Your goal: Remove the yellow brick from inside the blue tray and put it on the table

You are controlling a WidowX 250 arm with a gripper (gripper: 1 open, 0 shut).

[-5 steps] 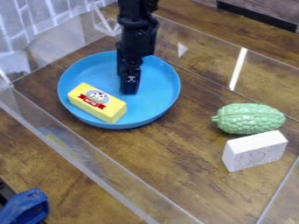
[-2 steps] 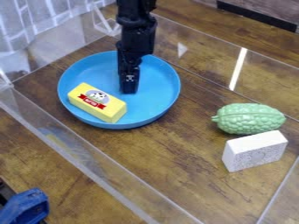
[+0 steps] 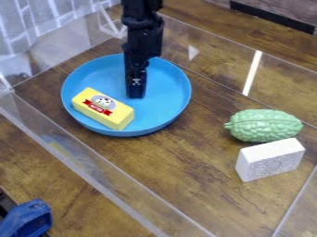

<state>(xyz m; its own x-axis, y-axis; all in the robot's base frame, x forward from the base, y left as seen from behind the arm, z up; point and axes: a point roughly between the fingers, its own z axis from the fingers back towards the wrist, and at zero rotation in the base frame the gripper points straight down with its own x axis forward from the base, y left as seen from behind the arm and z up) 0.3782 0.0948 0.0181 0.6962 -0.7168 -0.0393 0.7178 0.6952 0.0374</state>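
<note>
Hovering beside the yellow brick (image 3: 103, 108) in the blue tray (image 3: 158, 123), jaws (image 3: 135, 86) apparently released; next, align and grasp it

Single view from above, angled down at the tabletop, fairly close, apparently slightly off vertical.

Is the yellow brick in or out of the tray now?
In: the yellow brick sits inside the rim of the blue tray.

Tray (image 3: 171, 116): smooth, shiny plastic, below jaws (image 3: 139, 90). Counter (image 3: 148, 171): dark wood w/ glossy clear sheet. White block (image 3: 269, 160): matt.
</note>
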